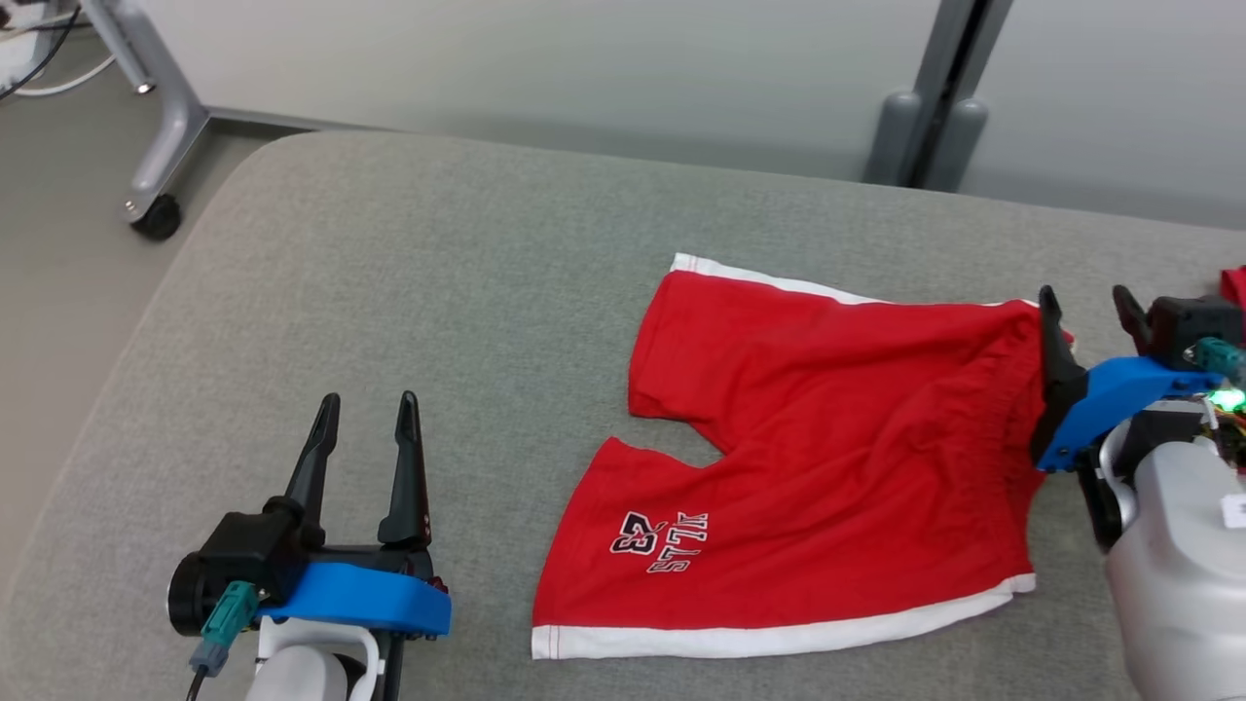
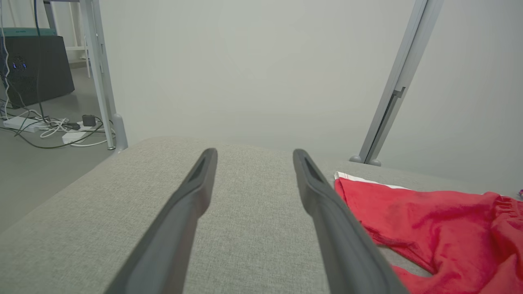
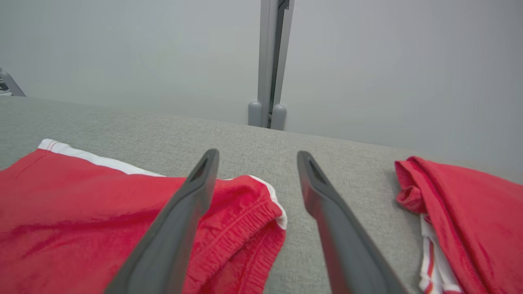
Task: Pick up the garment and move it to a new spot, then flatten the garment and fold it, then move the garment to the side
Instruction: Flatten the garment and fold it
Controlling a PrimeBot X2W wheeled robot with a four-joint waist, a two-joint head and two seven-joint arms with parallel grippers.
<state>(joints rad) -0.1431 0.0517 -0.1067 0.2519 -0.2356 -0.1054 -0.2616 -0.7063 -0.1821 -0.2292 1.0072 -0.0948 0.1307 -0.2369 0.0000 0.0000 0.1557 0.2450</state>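
Note:
The garment is a pair of red shorts with white hems and a printed "23", spread flat on the grey cushioned surface, waistband to the right. My right gripper hovers open over the waistband's far corner, one finger above the red cloth, the other above bare grey fabric. My left gripper stands open at the lower left, well clear of the leg hems, with nothing between its fingers. The shorts' edge lies to the right of the left fingers.
A second red garment with white trim lies folded at the surface's right edge. Beyond the far edge stand a grey post and a pale wall. A wheeled frame leg stands on the floor at left, with cables.

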